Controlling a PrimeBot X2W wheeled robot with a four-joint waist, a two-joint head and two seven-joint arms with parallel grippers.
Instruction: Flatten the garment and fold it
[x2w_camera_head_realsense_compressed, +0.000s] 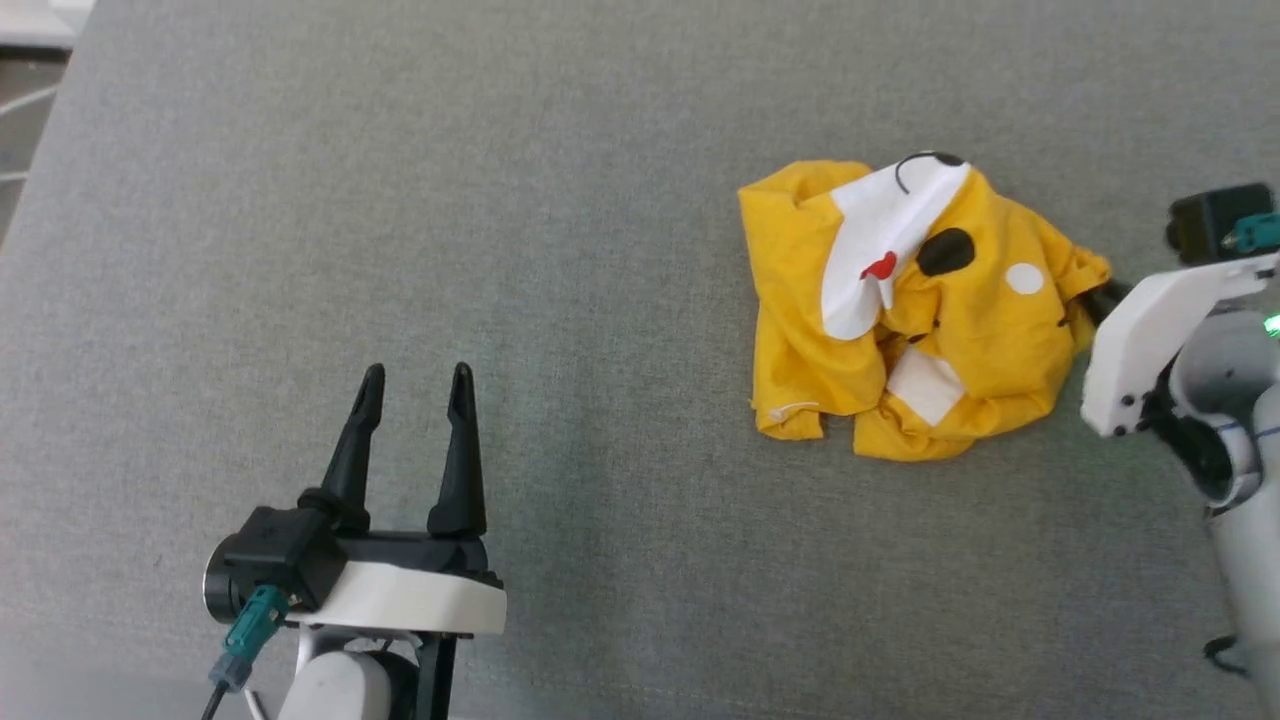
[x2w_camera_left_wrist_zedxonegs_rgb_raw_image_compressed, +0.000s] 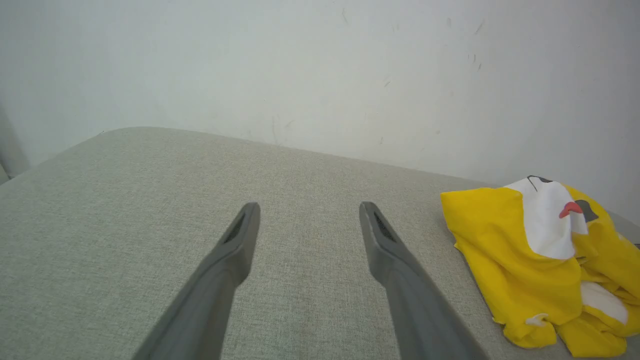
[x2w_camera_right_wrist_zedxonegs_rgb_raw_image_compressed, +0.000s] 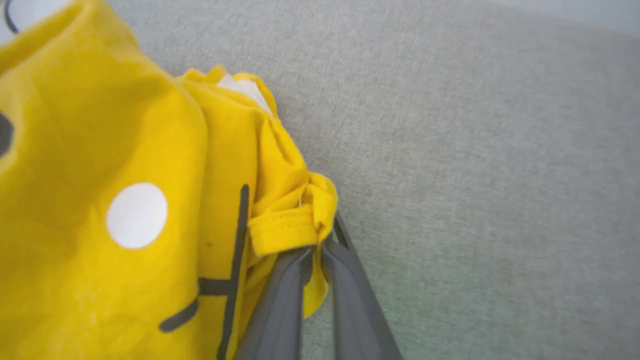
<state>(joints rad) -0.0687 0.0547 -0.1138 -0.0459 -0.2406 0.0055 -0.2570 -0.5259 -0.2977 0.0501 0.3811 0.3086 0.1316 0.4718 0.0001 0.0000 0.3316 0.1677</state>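
Crumpled yellow T-shirt (x2w_camera_head_realsense_compressed: 800, 300) on grey upholstery (x2w_camera_head_realsense_compressed: 500, 200); right gripper (x2w_camera_right_wrist_zedxonegs_rgb_raw_image_compressed: 320, 246) clamps its hem (x2w_camera_right_wrist_zedxonegs_rgb_raw_image_compressed: 282, 230), probably to spread it; left gripper (x2w_camera_head_realsense_compressed: 417, 385) rests, jaws apart.

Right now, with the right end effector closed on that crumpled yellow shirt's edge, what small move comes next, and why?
Probably pull gently rightward to start spreading it: the right end effector is shut on a hem of the bunched yellow cartoon-print T-shirt, and the open left end effector sits well apart.
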